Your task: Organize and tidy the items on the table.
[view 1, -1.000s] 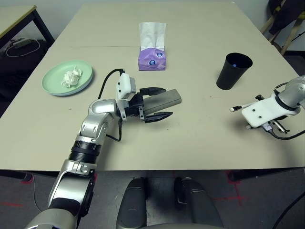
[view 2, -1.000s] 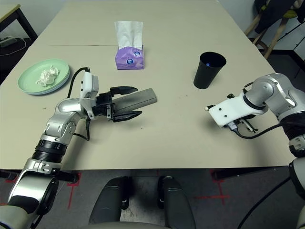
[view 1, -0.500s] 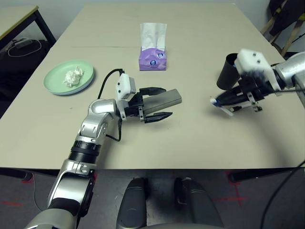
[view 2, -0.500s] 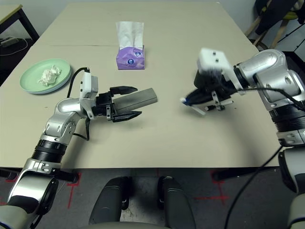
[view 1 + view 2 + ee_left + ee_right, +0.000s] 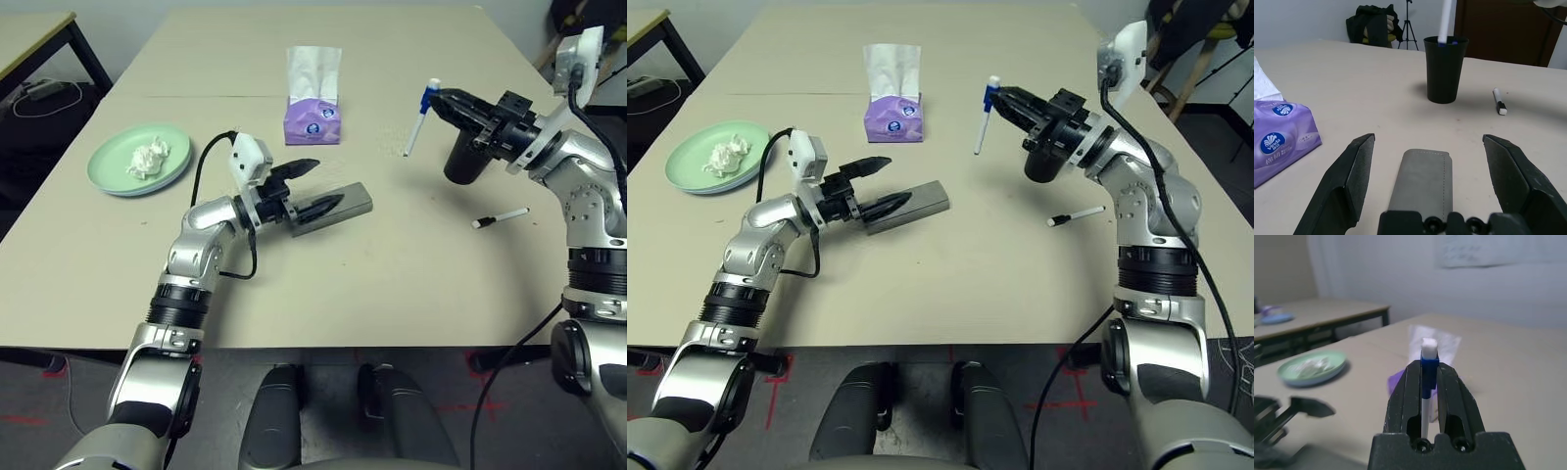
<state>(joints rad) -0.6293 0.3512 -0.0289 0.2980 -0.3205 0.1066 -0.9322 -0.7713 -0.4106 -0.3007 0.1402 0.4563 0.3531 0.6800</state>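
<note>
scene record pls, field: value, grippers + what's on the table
left gripper: open, fingers either side of the grey case lying on the table
right gripper: shut on a white pen with blue cap, raised above the table
black cup: upright, behind the right gripper
second pen: lying on the table near the cup
green plate: holds a crumpled tissue
tissue box: purple, far middle

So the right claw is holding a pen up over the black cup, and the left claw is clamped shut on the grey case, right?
Not quite. The right claw does hold a pen up by the black cup, but the left claw is open, its fingers apart on either side of the grey case, as the left wrist view shows.
</note>
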